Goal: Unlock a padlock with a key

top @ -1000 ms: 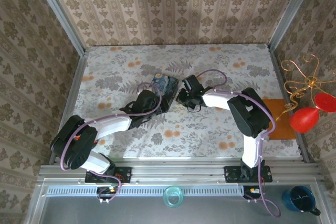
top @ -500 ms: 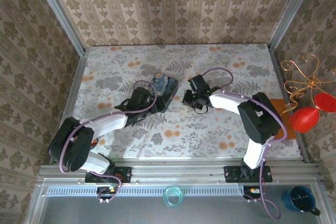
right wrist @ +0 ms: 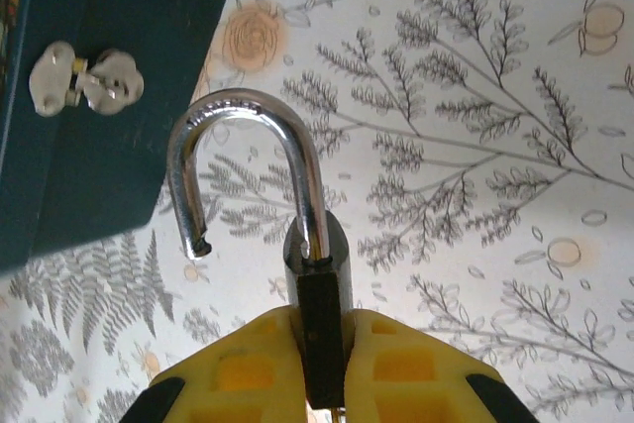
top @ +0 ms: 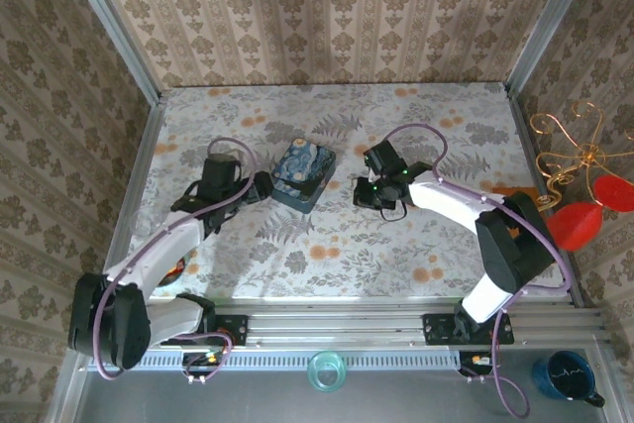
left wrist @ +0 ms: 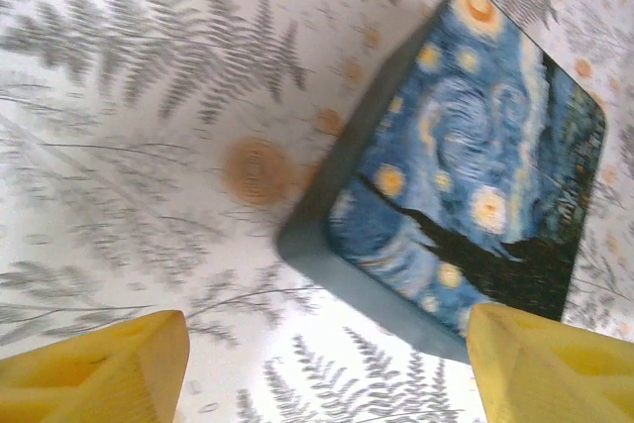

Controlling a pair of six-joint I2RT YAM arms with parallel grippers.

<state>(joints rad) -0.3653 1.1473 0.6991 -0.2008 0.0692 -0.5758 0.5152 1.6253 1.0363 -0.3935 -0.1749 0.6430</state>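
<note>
1. The left gripper (top: 263,186) is held over the floral tablecloth (top: 416,126). Its yellow fingers (left wrist: 99,373) are spread wide, and nothing is caught between them.
2. A blue box (top: 304,175) printed with a starry night is found just beside that gripper, at about 3 o'clock from it in the top view. No contact between the two can be made out.
3. In the left wrist view the box is seen lying flat, at about 1 o'clock from the gap between the fingers.
4. The right gripper (top: 363,191) is placed at 3 o'clock from the box, near it but apart.
5. The padlock (right wrist: 315,264) is pinched by its dark body in the right gripper, whose fingers are pressed against its two sides.
6. The shackle (right wrist: 243,136) is pointed to 12 o'clock in the right wrist view. One leg is seated in the body, and the other, notched end hangs free.
7. A small silvery latch (right wrist: 84,78) is seen on the box's side wall, at 10 o'clock from the shackle and apart from it.
8. Whether a key sits in the lock cannot be told.
</note>
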